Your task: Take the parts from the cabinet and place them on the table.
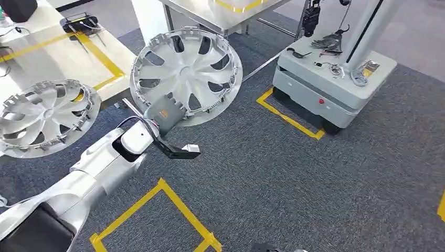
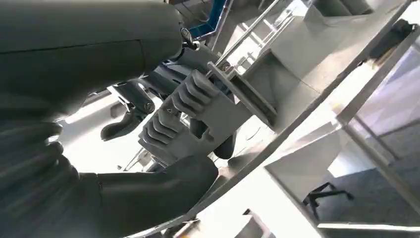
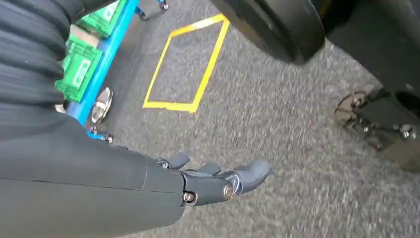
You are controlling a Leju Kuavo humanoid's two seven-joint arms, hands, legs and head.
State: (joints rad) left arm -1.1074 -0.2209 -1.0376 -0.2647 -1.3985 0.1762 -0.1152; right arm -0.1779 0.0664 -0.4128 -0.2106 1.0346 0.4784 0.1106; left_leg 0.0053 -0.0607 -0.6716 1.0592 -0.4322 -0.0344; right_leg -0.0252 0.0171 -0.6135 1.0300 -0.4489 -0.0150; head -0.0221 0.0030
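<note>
Silver hubcap point(image 1: 187, 73) tilted, in left hand point(image 1: 165, 113)

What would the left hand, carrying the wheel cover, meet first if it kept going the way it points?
Probably the white table edge: the left hand holds the wheel cover toward it. Depth is unclear.

White table point(image 1: 31, 39), far left, marked with yellow tape point(image 1: 99, 52): one silver wheel cover point(image 1: 44, 116) lies flat overhanging its near edge; black tool tray point(image 1: 80, 23) at far side
</note>
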